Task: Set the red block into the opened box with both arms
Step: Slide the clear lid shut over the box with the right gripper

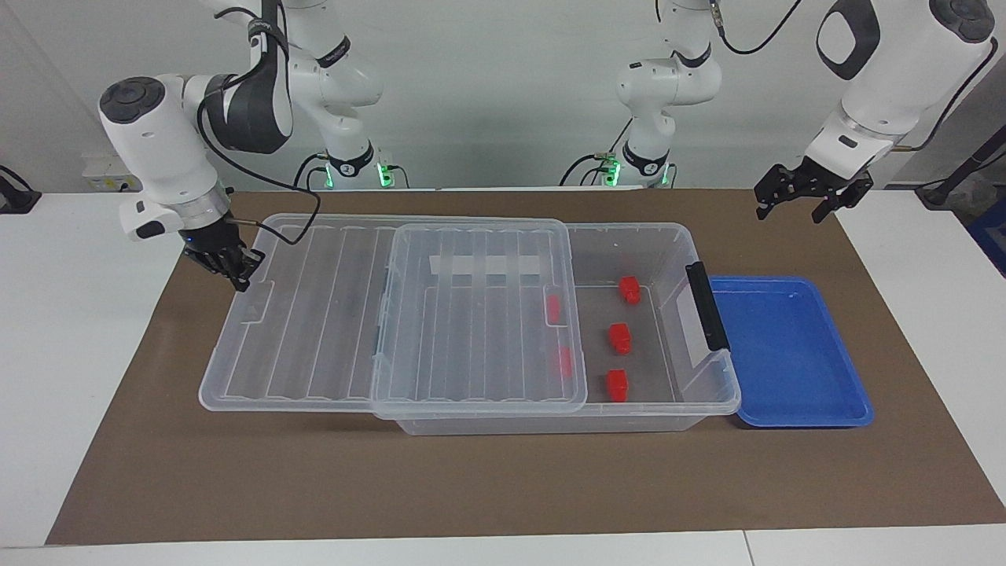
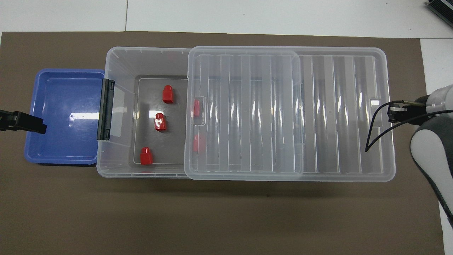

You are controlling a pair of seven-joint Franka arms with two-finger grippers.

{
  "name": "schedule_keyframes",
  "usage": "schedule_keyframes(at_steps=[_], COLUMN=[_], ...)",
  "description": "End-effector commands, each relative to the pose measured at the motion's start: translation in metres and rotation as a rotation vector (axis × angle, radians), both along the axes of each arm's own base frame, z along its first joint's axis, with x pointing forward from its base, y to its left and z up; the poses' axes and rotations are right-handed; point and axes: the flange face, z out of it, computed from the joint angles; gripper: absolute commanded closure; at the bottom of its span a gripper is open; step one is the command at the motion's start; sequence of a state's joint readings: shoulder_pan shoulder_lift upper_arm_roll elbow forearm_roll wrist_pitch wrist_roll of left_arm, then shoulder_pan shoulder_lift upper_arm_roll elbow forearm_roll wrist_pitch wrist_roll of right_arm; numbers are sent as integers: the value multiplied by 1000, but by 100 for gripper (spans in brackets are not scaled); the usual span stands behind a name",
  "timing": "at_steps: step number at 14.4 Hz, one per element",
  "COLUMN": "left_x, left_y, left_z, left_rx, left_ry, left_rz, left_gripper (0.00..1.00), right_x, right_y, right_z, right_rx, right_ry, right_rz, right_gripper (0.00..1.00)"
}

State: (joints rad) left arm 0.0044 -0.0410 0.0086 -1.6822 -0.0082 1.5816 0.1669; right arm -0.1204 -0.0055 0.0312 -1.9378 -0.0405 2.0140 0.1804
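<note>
1. Hanging raised and open, empty, the left gripper (image 1: pixel 809 195) stood over the mat near the blue tray (image 1: pixel 817 393); overhead showed only its tip.
2. Red block (image 1: pixel 629 288) lay inside the box (image 1: pixel 711 393).
3. Right gripper (image 1: pixel 228 263), shut, sat at the lid (image 1: pixel 299 314) edge.

Clear plastic box (image 1: pixel 711 393), long, lid (image 2: pixel 286 113) slid toward the right arm's end; open section well apart from the empty, spread left gripper (image 1: pixel 809 196). Five red blocks (image 1: pixel 629 288) seen inside: three in the open section, two under the lid's edge. Closed right gripper (image 1: pixel 236 271) set at the lid's end.
</note>
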Motion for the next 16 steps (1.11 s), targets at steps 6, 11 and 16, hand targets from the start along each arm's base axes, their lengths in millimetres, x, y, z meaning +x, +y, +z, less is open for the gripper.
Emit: schedule_keyframes(at_steps=[6,11,16], left_x=[-8,-8,-8], left_y=[5,5,5], left_z=[2,2,2], left_rx=[-2,-2,-2], left_ry=[-23,-23,-23], left_rz=[-5,-4,-7], left_gripper=[0,0,0], right_x=[-4,-5,-6], right_y=[-30,-22,28], right_z=[-12,-16,-10], right_rx=[6,10,26], right_ry=[-21,-5,17], right_rz=[14,29,123], right_gripper=[100,100,100])
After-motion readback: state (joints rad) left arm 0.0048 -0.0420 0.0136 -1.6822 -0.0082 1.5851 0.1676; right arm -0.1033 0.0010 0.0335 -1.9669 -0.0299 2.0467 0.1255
